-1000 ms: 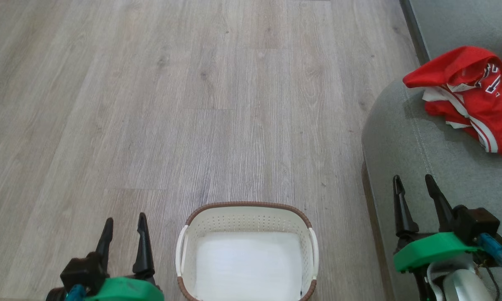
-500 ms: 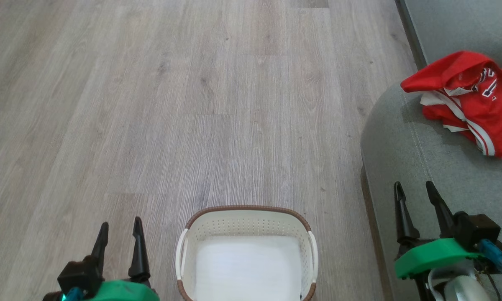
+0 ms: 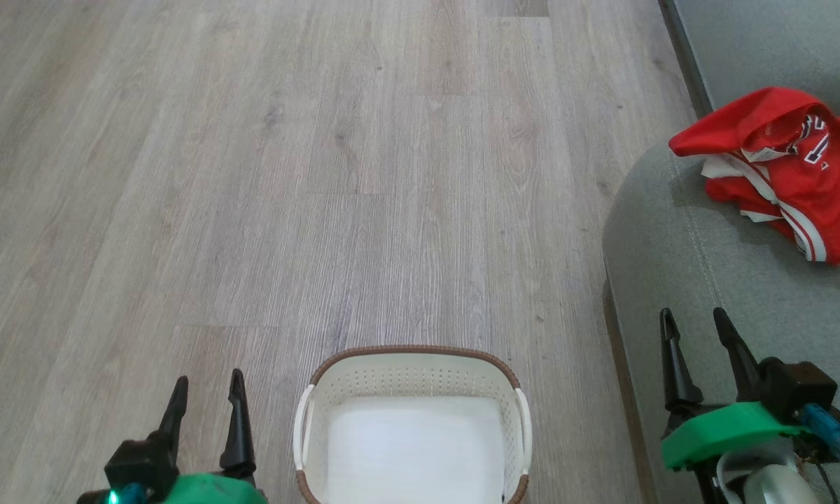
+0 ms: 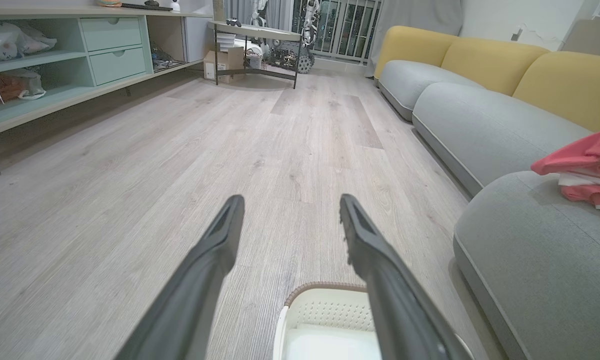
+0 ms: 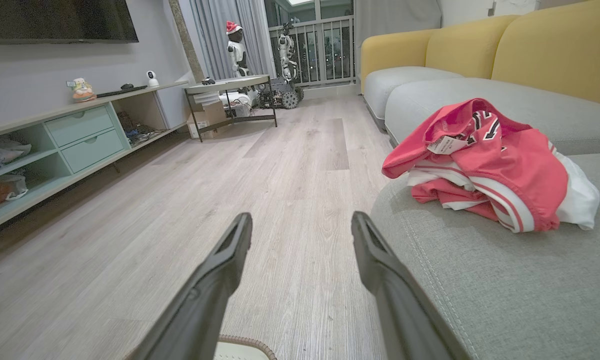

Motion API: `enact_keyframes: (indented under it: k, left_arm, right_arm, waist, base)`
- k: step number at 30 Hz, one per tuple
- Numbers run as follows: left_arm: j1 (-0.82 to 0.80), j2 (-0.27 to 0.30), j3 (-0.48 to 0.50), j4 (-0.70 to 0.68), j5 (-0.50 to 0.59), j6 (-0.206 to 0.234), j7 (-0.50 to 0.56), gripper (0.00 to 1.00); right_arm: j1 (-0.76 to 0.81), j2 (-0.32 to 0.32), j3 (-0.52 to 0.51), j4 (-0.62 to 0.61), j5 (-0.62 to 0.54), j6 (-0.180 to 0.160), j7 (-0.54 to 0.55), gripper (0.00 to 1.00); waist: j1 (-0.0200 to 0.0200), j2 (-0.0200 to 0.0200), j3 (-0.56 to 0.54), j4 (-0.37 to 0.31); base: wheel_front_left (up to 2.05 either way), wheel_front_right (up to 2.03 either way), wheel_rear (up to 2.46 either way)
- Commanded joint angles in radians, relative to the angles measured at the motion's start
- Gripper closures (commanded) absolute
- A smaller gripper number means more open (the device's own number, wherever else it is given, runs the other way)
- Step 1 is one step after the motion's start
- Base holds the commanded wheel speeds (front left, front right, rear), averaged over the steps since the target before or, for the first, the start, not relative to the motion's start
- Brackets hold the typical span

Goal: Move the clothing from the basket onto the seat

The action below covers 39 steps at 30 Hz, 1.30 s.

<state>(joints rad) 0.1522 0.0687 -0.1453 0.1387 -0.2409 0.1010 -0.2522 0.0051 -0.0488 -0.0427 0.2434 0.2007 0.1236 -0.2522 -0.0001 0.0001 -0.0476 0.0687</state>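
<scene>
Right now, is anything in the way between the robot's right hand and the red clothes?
No, nothing visible. Only bare sofa seat lies between the open right gripper and the red clothes, which already lie on it. The basket looks empty.

Floor (image 3: 287,175) open ahead and left. Basket (image 3: 413,371) low at centre. Sofa seat (image 3: 714,280) blocks right, clothes (image 3: 812,175) heaped on it.

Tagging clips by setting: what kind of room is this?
Probably a home living room: a long sofa with yellow backs, a wall television above a low drawer cabinet, wood-look floor.
</scene>
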Motion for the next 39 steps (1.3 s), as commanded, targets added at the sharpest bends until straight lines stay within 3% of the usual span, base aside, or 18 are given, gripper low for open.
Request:
enact_keyframes:
  k: [1, 5, 6, 10, 39]
  left_arm:
    - [-0.025, 0.000, 0.037, -0.026, 0.005, -0.004, -0.010, 0.00]
    - [-0.026, -0.001, 0.037, -0.018, 0.005, -0.005, -0.010, 0.00]
    - [0.000, 0.000, -0.001, 0.015, 0.000, -0.003, 0.000, 1.00]
    - [0.015, -0.008, -0.006, 0.082, -0.001, -0.003, 0.005, 1.00]
    - [-0.049, -0.009, 0.055, 0.088, -0.319, -0.056, 0.088, 1.00]
  right_arm:
    - [-0.026, -0.001, 0.020, -0.027, -0.003, 0.007, -0.010, 0.00]
    - [-0.027, -0.001, 0.017, -0.025, -0.001, 0.007, -0.010, 0.00]
    - [0.000, 0.000, -0.002, 0.007, 0.000, -0.001, 0.000, 1.00]
    - [0.029, 0.001, 0.001, 0.074, 0.001, -0.001, 0.003, 1.00]
    - [-0.004, 0.001, -0.016, 0.057, 0.328, 0.001, 0.087, 1.00]
  waist:
    - [0.0001, -0.0001, 0.001, 0.000]
    - [0.0001, -0.0001, 0.002, 0.000]
    - [0.0001, -0.0001, 0.002, 0.000]
    - [0.0001, -0.0001, 0.002, 0.000]
    - [0.0001, -0.0001, 0.013, -0.016]
  base:
    - [0.00, 0.00, 0.00]
    - [0.00, 0.00, 0.00]
    - [0.00, 0.00, 0.00]
    - [0.00, 0.00, 0.00]
    - [0.00, 0.00, 0.00]
